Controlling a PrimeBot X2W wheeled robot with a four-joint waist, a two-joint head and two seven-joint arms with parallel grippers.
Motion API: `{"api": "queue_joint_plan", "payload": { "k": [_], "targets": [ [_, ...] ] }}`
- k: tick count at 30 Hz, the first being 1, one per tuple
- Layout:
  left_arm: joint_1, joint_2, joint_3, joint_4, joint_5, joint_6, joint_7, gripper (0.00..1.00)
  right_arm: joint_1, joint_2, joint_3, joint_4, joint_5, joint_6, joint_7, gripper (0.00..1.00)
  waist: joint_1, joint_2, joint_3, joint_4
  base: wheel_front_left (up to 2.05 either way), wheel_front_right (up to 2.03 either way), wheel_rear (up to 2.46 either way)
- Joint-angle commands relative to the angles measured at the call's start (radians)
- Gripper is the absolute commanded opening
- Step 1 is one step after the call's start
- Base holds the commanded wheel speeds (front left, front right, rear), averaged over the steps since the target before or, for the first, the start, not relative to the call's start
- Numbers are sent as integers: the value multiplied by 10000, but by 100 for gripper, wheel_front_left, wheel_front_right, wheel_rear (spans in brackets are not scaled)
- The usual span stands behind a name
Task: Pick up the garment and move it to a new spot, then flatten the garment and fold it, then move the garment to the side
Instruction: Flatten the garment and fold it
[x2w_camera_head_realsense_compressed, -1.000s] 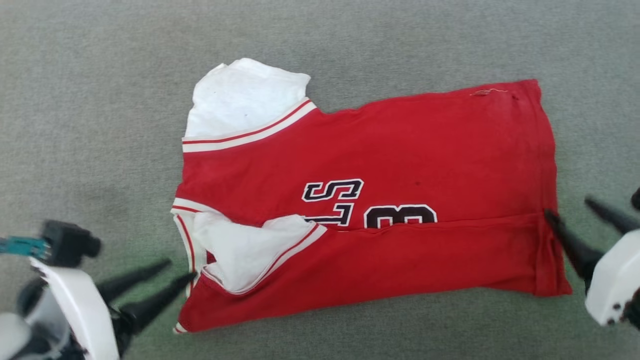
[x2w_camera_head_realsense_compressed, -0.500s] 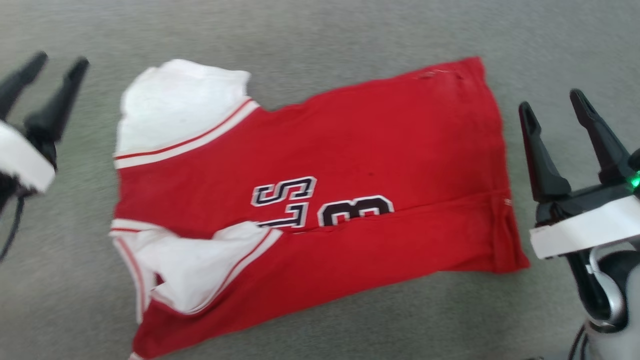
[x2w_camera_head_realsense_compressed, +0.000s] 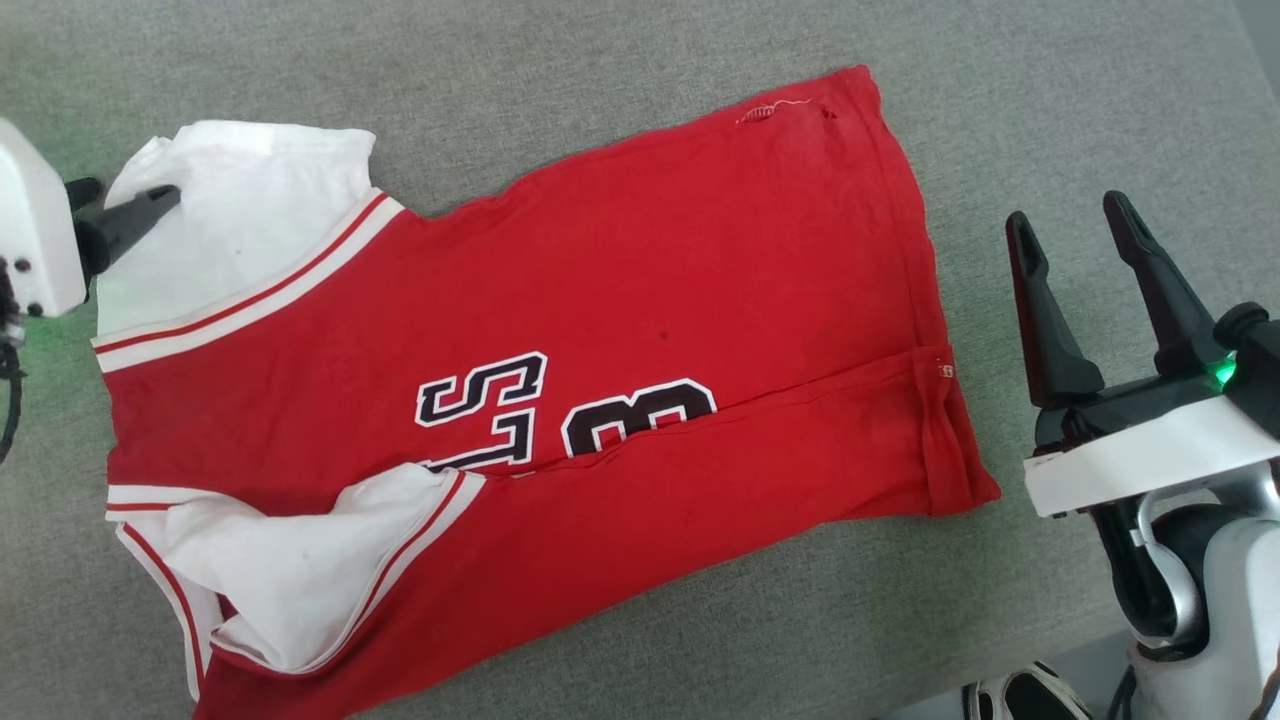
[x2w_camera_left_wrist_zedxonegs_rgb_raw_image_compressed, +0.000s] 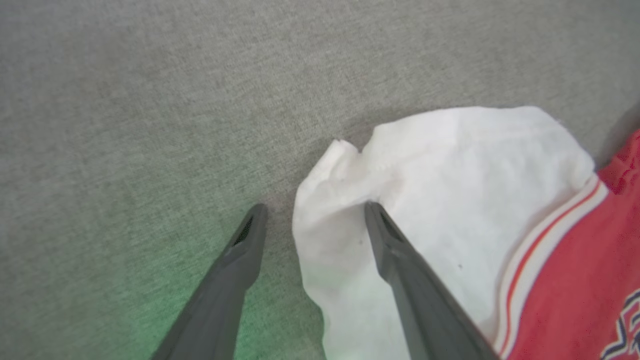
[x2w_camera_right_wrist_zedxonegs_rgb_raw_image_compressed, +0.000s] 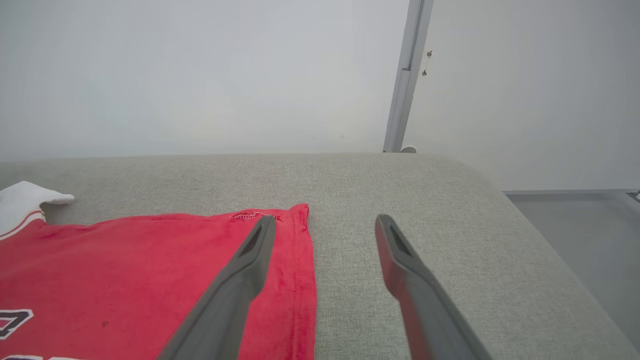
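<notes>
The garment (x2w_camera_head_realsense_compressed: 620, 290), a red T-shirt with white short sleeves and black lettering, lies spread on a grey fabric surface (x2w_camera_head_realsense_compressed: 600, 60), its near edge folded over the body. My left gripper (x2w_camera_left_wrist_zedxonegs_rgb_raw_image_compressed: 315, 209) is open at the far white sleeve (x2w_camera_left_wrist_zedxonegs_rgb_raw_image_compressed: 450, 170): one finger rests over the sleeve, the other over bare surface, with the sleeve's edge between them. In the head view one of its fingers (x2w_camera_head_realsense_compressed: 135, 215) reaches onto that sleeve (x2w_camera_head_realsense_compressed: 240, 210). My right gripper (x2w_camera_head_realsense_compressed: 1075, 225) stands open and empty beside the hem (x2w_camera_head_realsense_compressed: 935, 400). In the right wrist view it (x2w_camera_right_wrist_zedxonegs_rgb_raw_image_compressed: 326, 221) points level across the surface, short of the hem's far corner (x2w_camera_right_wrist_zedxonegs_rgb_raw_image_compressed: 300, 215).
The grey surface ends in a rounded edge on the right (x2w_camera_right_wrist_zedxonegs_rgb_raw_image_compressed: 500, 185), with floor (x2w_camera_right_wrist_zedxonegs_rgb_raw_image_compressed: 575, 220) beyond. A pale wall and an upright post (x2w_camera_right_wrist_zedxonegs_rgb_raw_image_compressed: 405, 75) stand behind the surface. Bare grey fabric runs along the far side and right of the garment.
The head camera has shifted. My left gripper moved from the lower left to the far sleeve. My right gripper came off the hem and now stands apart, fingers pointing away.
</notes>
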Motion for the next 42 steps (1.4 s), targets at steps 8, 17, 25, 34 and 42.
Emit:
{"api": "queue_joint_plan", "payload": {
  "k": [8,17,25,34,42],
  "targets": [
    [-414,-84,-497,-834,-195,-66,529,0,-842,-496,456,467,298,-5,900,100,0,0,294,119,0,0,0],
    [-1003,-480,-832,-1214,-206,-69,-8,0,-4161,-1981,1869,2724,1791,-7,4653,100,0,0,731,723,0,0,0],
    [-1411,-688,-1321,-1620,-127,-69,-573,0,-6488,-2518,2813,4899,2995,-5,7295,100,0,0,1100,1328,0,0,0],
    [-1489,-1110,-1727,-1969,-681,-69,-1678,0,-6881,-2793,3077,5758,3293,-7,7172,0,0,0,954,1791,0,0,0],
    [-648,-703,-1695,-3370,-1637,-69,-3209,0,-5628,-3144,2766,4916,3923,-7,6113,0,0,0,-229,2182,0,0,0]
  ]
}}
